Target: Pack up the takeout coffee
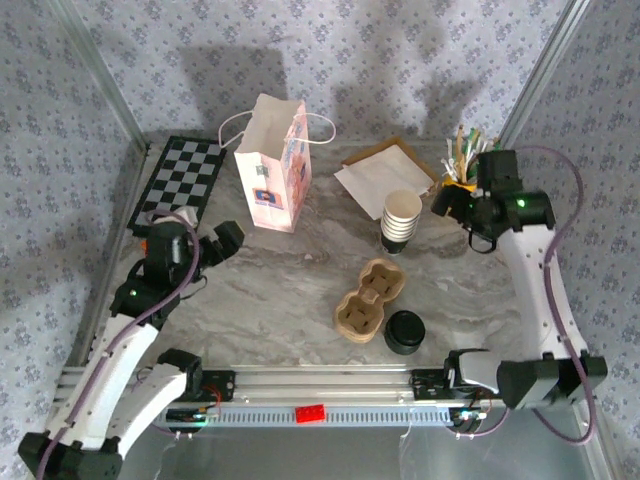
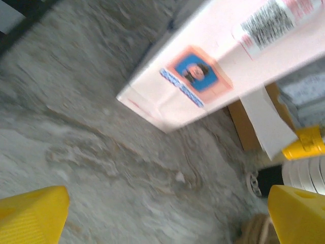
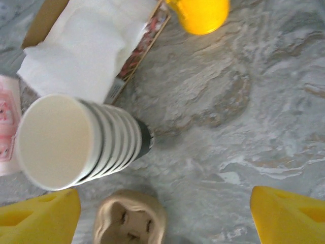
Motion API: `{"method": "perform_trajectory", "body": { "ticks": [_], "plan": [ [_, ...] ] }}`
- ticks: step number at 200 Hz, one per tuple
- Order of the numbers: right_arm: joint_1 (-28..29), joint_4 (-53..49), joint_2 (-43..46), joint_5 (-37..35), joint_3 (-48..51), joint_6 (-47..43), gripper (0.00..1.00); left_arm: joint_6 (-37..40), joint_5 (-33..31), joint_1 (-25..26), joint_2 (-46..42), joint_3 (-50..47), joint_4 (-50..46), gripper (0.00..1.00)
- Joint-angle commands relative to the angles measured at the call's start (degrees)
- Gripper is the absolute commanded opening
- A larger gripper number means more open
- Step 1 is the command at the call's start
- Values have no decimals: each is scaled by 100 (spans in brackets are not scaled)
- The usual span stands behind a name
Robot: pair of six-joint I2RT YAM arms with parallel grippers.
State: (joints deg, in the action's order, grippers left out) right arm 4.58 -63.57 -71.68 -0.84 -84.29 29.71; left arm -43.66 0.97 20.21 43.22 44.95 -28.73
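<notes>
1. A marbled table (image 1: pixel 300 265) is seen from above, with two robot arms bolted at its near edge.
2. A pink paper bag (image 1: pixel 272 165) stands upright at the far side, left of centre. A stack of paper cups (image 1: pixel 401 220) stands right of centre. A moulded cardboard cup carrier (image 1: pixel 368 300) lies nearer than the cups, its wells empty. A black lid (image 1: pixel 405 332) sits just beside its near right end. White napkins (image 1: pixel 372 182) lie beyond the cups.
3. The left gripper (image 1: pixel 222 240) hovers near the bag's near left side. Its wrist camera shows the left gripper (image 2: pixel 165 216) with yellow fingers spread wide and nothing between them, and the bag (image 2: pixel 213 61) lies ahead.
4. The right gripper (image 1: pixel 445 203) hangs just right of the cup stack. Its wrist camera shows the right gripper (image 3: pixel 162 216) with fingers wide apart and empty. The cups (image 3: pixel 76 142) sit left of the gap, and the carrier (image 3: pixel 129 221) is below them.
5. Nothing looks packed yet. The step in hand seems to be the right arm reaching for a cup.
6. The next move likely calls for shifting left until the top cup sits between the fingers. The gripper would then close gently and lift only one cup off the nested stack.
</notes>
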Motion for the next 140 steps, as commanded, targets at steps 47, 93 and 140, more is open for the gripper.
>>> {"method": "perform_trajectory", "body": {
  "ticks": [47, 93, 140],
  "plan": [
    [711, -851, -1379, 13, -1126, 583, 67, 220, -488, 1429, 1104, 701, 100, 100],
    [720, -749, -2066, 331, -1482, 779, 53, 424, -488, 1885, 1914, 1269, 235, 100],
    [671, -662, -2187, 286, -1245, 844, 40, 599, -353, 2126, 2387, 1652, 257, 100]
  ]
}}
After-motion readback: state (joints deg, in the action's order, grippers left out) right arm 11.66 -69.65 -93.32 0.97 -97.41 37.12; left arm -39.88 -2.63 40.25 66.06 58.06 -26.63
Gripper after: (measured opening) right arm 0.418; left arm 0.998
